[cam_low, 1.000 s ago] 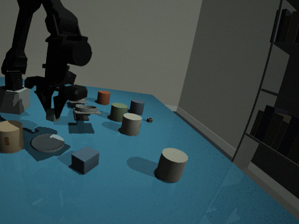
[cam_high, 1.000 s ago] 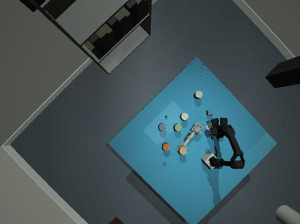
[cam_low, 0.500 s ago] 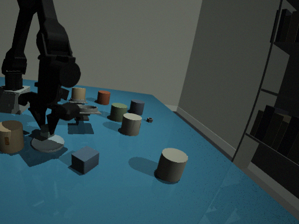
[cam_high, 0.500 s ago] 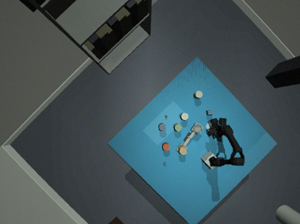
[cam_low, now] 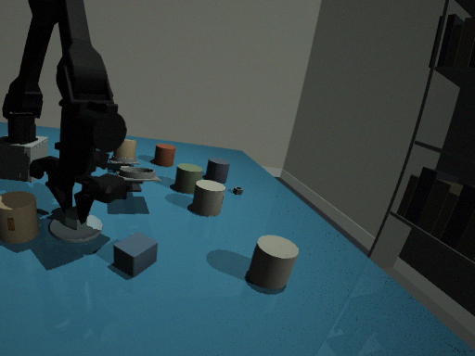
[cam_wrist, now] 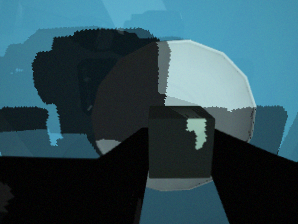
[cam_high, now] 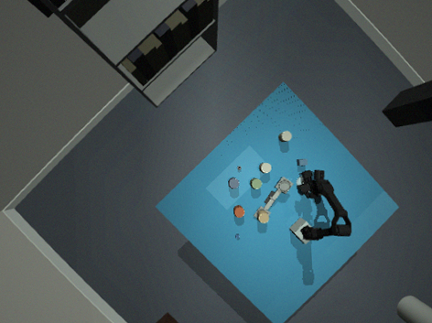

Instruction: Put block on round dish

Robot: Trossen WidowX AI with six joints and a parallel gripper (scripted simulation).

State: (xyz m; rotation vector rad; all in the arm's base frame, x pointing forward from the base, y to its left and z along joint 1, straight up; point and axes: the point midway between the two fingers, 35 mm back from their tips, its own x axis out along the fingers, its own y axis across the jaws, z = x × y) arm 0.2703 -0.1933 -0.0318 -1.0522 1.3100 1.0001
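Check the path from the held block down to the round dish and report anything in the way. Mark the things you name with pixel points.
Nothing visible stands in the way. The claw [cam_high: 299, 188] [cam_low: 75, 222] [cam_wrist: 176, 135] grips the block [cam_low: 74, 219] [cam_wrist: 181, 150] right over the round dish [cam_low: 94, 224] [cam_wrist: 210, 75], and no cup is above it.
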